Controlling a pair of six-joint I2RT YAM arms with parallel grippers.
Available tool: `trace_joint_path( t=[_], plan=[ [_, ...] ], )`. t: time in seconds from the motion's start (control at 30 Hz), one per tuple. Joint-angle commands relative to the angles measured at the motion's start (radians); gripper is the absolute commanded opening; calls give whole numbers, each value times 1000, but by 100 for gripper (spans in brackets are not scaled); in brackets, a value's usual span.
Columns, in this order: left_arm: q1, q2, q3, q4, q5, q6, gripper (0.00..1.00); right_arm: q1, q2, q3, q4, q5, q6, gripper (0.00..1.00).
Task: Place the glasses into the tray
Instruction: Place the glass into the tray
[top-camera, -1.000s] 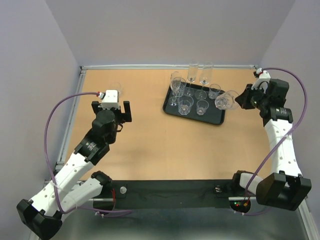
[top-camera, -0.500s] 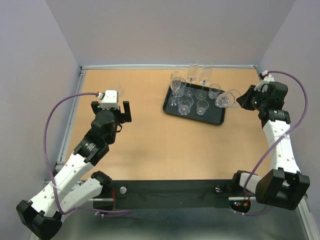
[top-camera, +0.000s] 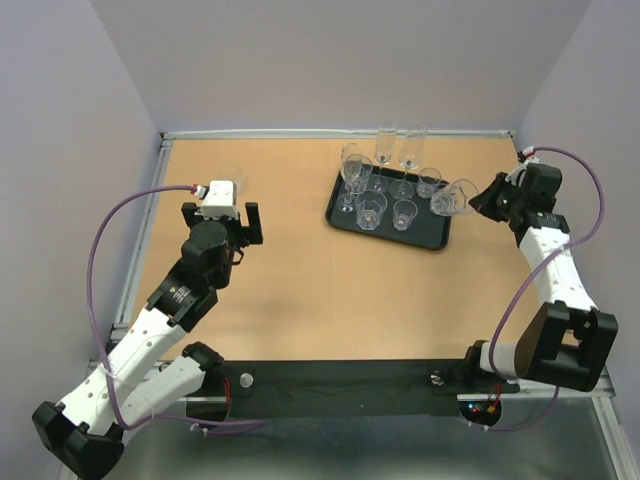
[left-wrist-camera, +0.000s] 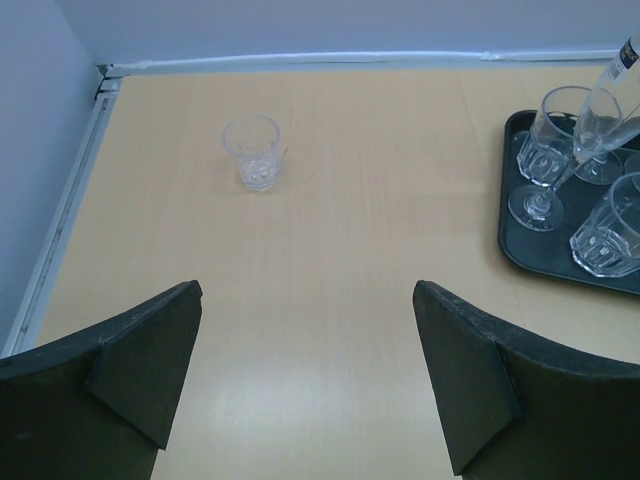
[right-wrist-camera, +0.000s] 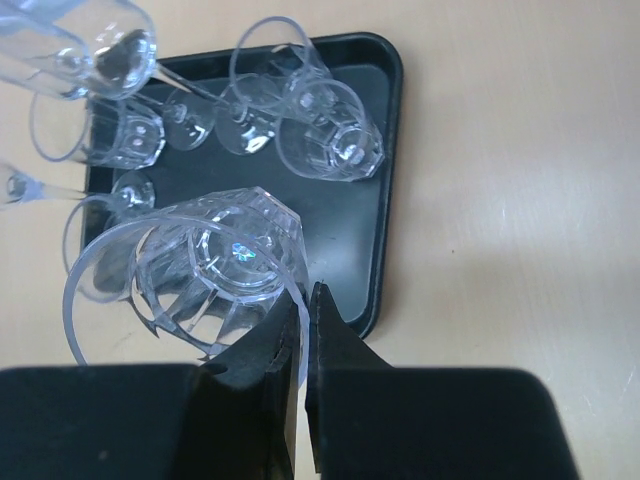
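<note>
Right wrist view: the right gripper (right-wrist-camera: 303, 305) is pinched on the rim of a tilted tumbler (right-wrist-camera: 235, 265) over the tray (right-wrist-camera: 345, 232), lower centre. Left gripper (left-wrist-camera: 305, 300) stands wide apart; another glass (left-wrist-camera: 252, 152) sits on the bench (left-wrist-camera: 350, 250), upper left. Light, slick, brittle: a gentle rim hold seems wise.

Tumbler (left-wrist-camera: 252, 152) beyond wide-spread hand (left-wrist-camera: 305, 290)

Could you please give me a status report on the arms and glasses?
Left gripper open, empty, facing lone tumbler on the table. Right gripper shut on tilted tumbler, by the rim, above the tray. Standing glasses crowd the tray.
</note>
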Motion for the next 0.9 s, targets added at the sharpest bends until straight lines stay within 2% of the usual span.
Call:
trace_joint_path(
  t=[0.0, 0.6, 0.87],
  plan=[
    [8, -10, -7, 43, -8, 5, 99, 21, 37, 9, 94, 61, 71, 0],
    [17, 7, -10, 43, -14, 6, 99, 177, 215, 19, 188, 251, 134, 1],
    [22, 14, -8, 43, -11, 5, 99, 191, 292, 36, 203, 256, 145, 0]
  ],
)
